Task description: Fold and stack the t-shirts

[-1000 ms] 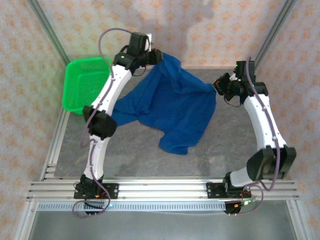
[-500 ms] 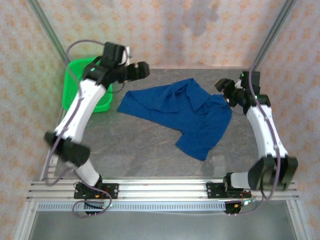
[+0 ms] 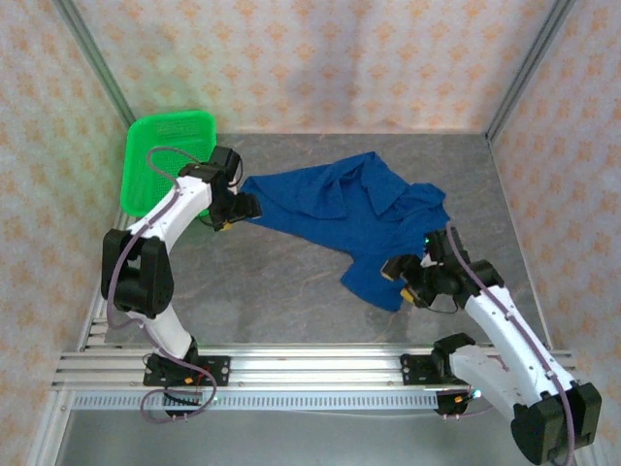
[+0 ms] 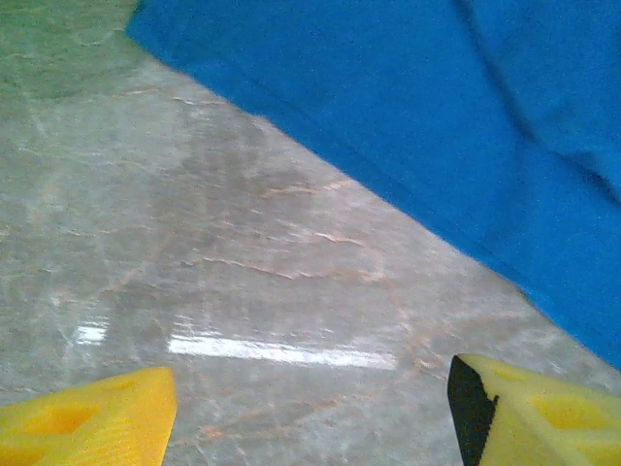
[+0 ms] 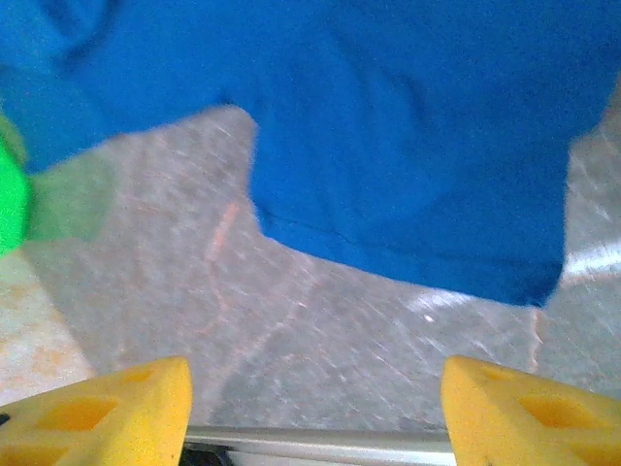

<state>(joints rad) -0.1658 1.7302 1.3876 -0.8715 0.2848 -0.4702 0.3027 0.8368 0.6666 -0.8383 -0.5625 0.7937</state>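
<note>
T-shirt (image 3: 340,209) is lying rumpled and unfolded mid-frame on the counter (image 3: 281,291). My left claw (image 3: 245,207) is hovering at its left edge and my right claw (image 3: 400,275) at its lower-right hem, both apart and gripping nothing. Spreading step, I'm guessing; next needs corner grabs.

Bright, even light; glare streak on table (image 4: 281,349); wrist views blurred.
</note>
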